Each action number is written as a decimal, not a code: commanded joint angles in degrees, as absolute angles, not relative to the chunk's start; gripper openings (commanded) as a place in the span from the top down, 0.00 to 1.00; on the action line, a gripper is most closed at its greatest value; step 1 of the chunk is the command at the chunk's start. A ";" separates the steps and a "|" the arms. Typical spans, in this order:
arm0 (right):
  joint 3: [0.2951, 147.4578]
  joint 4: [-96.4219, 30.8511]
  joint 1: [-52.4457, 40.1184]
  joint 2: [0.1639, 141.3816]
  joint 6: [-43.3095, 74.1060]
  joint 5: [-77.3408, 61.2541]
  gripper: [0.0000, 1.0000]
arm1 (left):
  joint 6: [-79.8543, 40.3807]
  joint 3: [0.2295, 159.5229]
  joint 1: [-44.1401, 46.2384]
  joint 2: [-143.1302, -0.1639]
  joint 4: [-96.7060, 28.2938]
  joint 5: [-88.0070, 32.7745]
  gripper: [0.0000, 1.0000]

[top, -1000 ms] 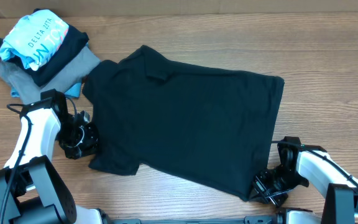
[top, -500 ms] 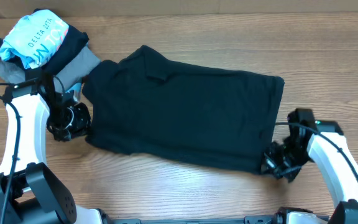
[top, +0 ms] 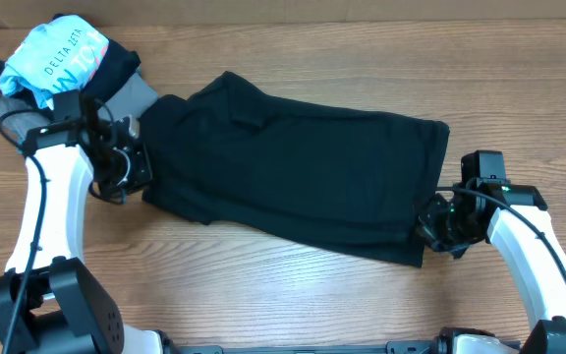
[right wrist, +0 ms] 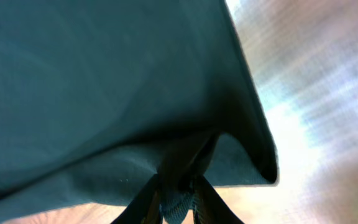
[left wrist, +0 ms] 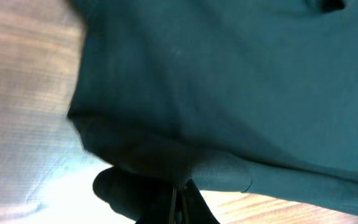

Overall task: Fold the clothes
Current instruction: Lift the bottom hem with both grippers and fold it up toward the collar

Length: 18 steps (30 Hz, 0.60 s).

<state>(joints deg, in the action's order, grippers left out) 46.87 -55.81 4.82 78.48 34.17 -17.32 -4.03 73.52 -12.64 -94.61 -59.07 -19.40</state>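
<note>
The black garment lies across the middle of the wooden table, its near edge lifted and folded back over itself. My left gripper is shut on the garment's left edge; the left wrist view shows its fingers pinching the cloth above the table. My right gripper is part open at the garment's right near corner; the right wrist view shows the fingers at a bunch of the fabric.
A pile of other clothes sits at the back left: a light-blue printed shirt on a grey folded garment, close behind my left arm. Bare wood table lies in front of the garment.
Both grippers have carried the garment's near edge away from the front of the table toward the back, so the near part now lies doubled over. The left arm moved up beside the clothes pile.
</note>
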 commanded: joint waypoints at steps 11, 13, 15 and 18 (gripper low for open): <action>47.81 -44.75 4.89 77.80 39.51 -13.23 0.82 | -4.86 74.74 -7.86 -93.84 -51.22 -8.25 0.96; 47.81 -43.72 5.23 77.80 39.48 -12.19 0.83 | -4.93 74.74 -7.90 -93.84 -49.76 -7.92 0.96; 47.81 -42.63 5.32 77.80 39.46 -11.97 0.85 | -4.93 74.74 -7.86 -93.84 -48.90 -7.94 0.96; 47.81 -41.01 5.32 77.80 39.48 -12.01 0.85 | -4.91 74.74 -7.73 -93.86 -47.72 -8.47 0.96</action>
